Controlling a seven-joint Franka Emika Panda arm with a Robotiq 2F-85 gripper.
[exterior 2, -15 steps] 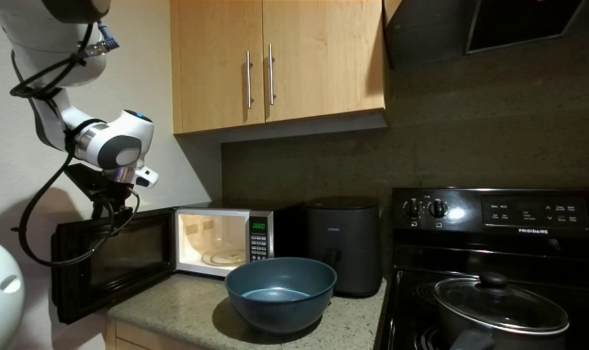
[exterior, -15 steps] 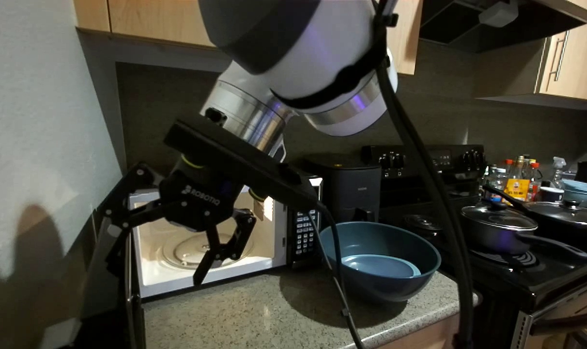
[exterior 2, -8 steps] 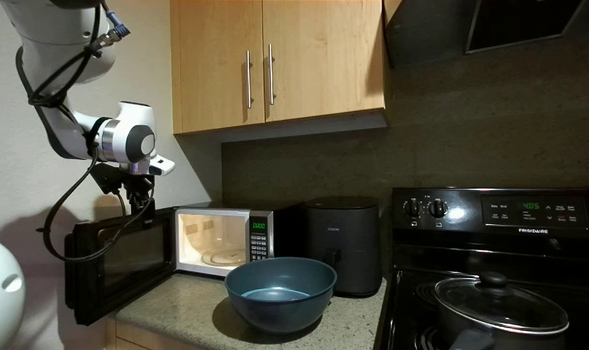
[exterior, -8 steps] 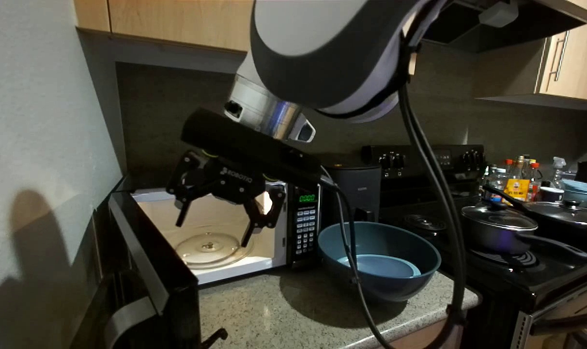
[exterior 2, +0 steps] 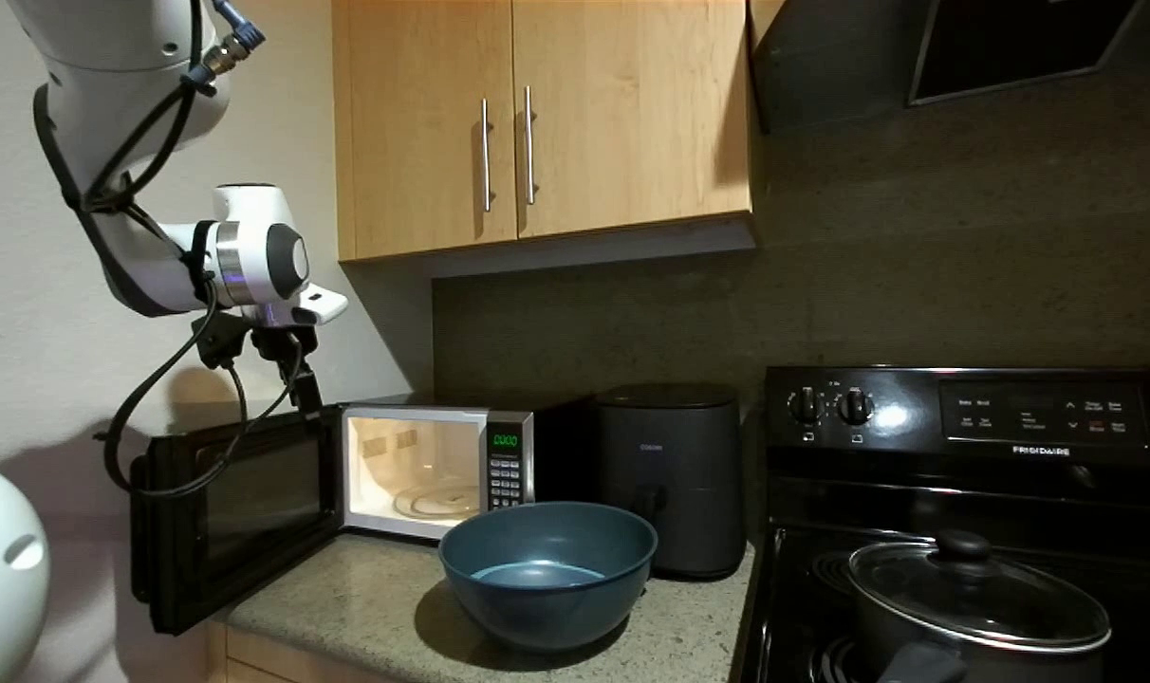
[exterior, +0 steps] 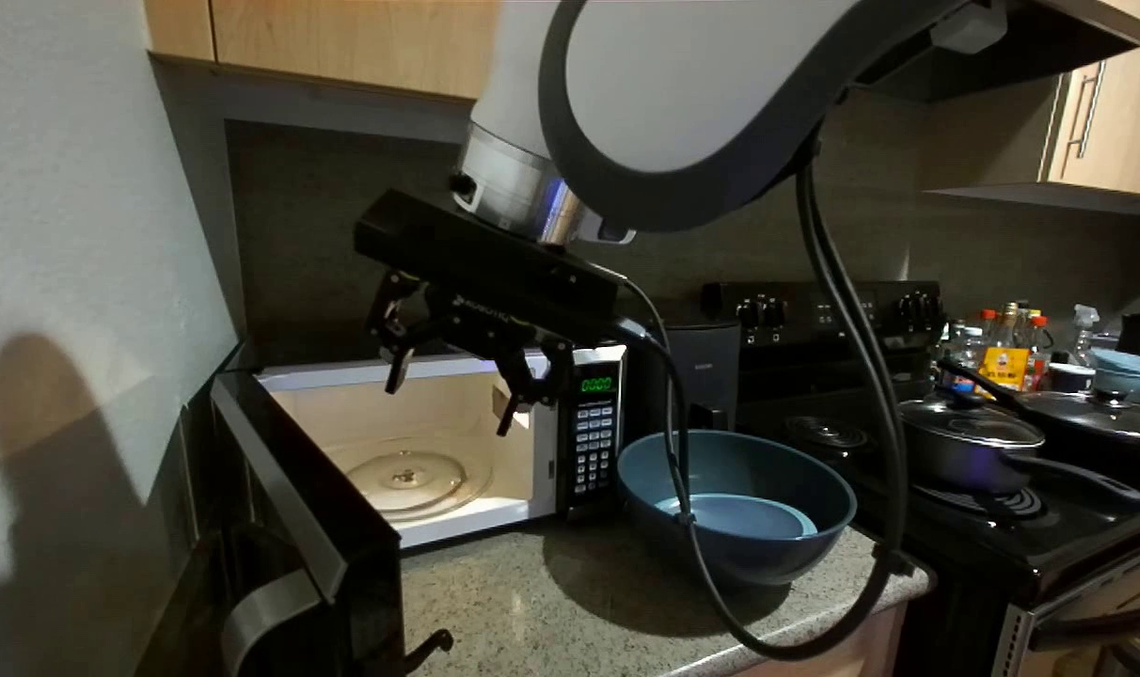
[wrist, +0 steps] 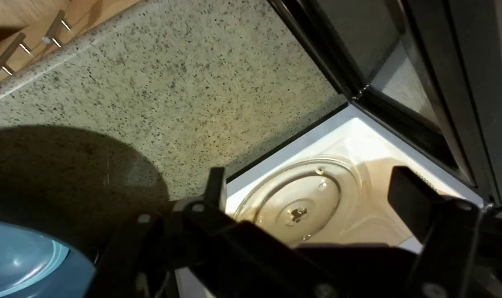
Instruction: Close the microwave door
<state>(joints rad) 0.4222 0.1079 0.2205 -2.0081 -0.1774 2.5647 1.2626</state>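
Hanging near the lit opening of a boxy black-and-steel microwave (exterior 2: 447,455), the black Robotiq gripper (exterior: 449,407) has its two fingers (wrist: 412,198) spread wide. The dark-framed microwave door (exterior 2: 262,503) with its see-through window stands swung open near the pale wall (exterior: 81,207). A speckled grey-beige stone counter (exterior 2: 376,579) bears a deep round blue bowl (exterior 2: 551,612), its shadow (exterior: 608,592) darkening the stone, and an upright black appliance (exterior 2: 675,503) beside the microwave. Farther along stands a glossy black stove (exterior 2: 1011,484), and light wooden cabinets (exterior 2: 622,123) with metal bar handles (exterior 2: 529,142) hang above.
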